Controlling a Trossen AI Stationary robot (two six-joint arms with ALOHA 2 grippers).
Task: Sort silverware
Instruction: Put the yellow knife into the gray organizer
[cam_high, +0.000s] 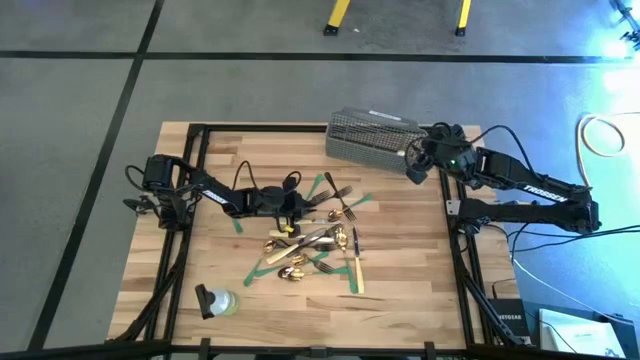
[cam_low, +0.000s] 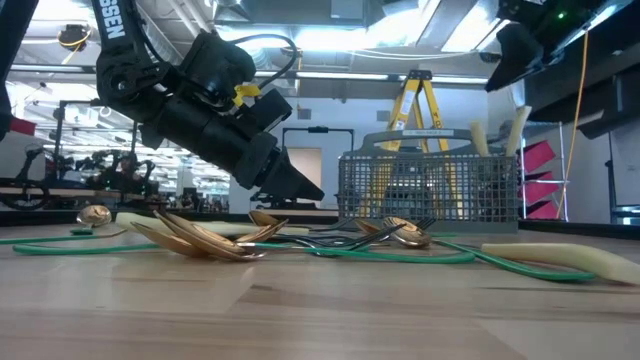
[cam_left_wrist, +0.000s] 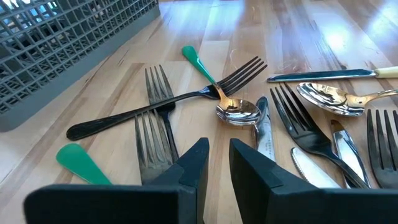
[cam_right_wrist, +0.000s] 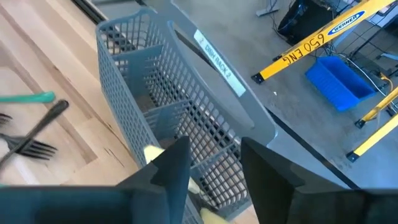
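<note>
The wooden table (cam_high: 400, 250) carries everything, with green cutlery handles crossing its middle. At its far edge lies the grey mesh basket (cam_high: 372, 138), divided into compartments; cream knife handles (cam_low: 518, 125) stand up out of it in the low view, and the right wrist view shows a cream handle (cam_right_wrist: 153, 153) inside one compartment (which compartment cannot be told).

The right pincer (cam_high: 413, 164) hangs above the basket's right end, its fingers (cam_right_wrist: 171, 163) spread apart and empty, directly over the compartment with the cream handle.

The left pincer (cam_high: 296, 204) is low over the left edge of the cutlery pile, tilted down toward the table. Its fingers (cam_left_wrist: 198, 163) stand nearly together with a narrow gap, holding nothing, just above a dark fork (cam_left_wrist: 153, 134).

The silverware (cam_high: 318, 240) lies heaped at the table's centre: gold spoons (cam_low: 200, 238), dark forks (cam_left_wrist: 174, 102) crossing one another, and cream-handled knives (cam_high: 356, 275) through the middle and at the right side.

A small clear bottle with a dark cap (cam_high: 216, 301) lies well apart, near the front left corner.
</note>
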